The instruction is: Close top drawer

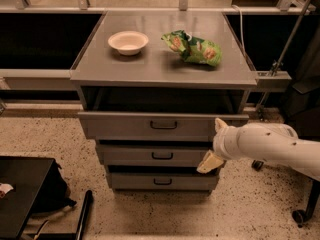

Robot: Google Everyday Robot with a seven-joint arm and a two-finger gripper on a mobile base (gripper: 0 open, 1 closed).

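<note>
Grey sheet metal, matt and flat-faced, makes up the cabinet (150,69) at centre, whose smooth top carries a round white bowl (128,42) at left and a crumpled green foil bag (192,48) at right, the two set apart. Under the top sits the top drawer (120,126), the widest of three. Its front is a plain rectangular panel with one small dark loop handle (163,125) at mid-width. The drawer stands partly pulled out, so that a dark slot shows between its upper edge and the cabinet top. Below it are the middle drawer (125,155) and the bottom drawer (135,181), both narrower and shorter-fronted, each with a similar handle. The arm (270,145), a smooth white rounded shell, enters from the right. Its gripper (214,143) is at the right end of the top drawer's front, fingers spread apart and holding nothing. The upper finger (220,124) lies against or just beside that panel's right end, though contact cannot be told. The lower, tan-tipped finger (208,163) lies in front of the middle drawer's right end. The floor (50,139) is speckled terrazzo. A black case (20,194) lies at lower left.
</note>
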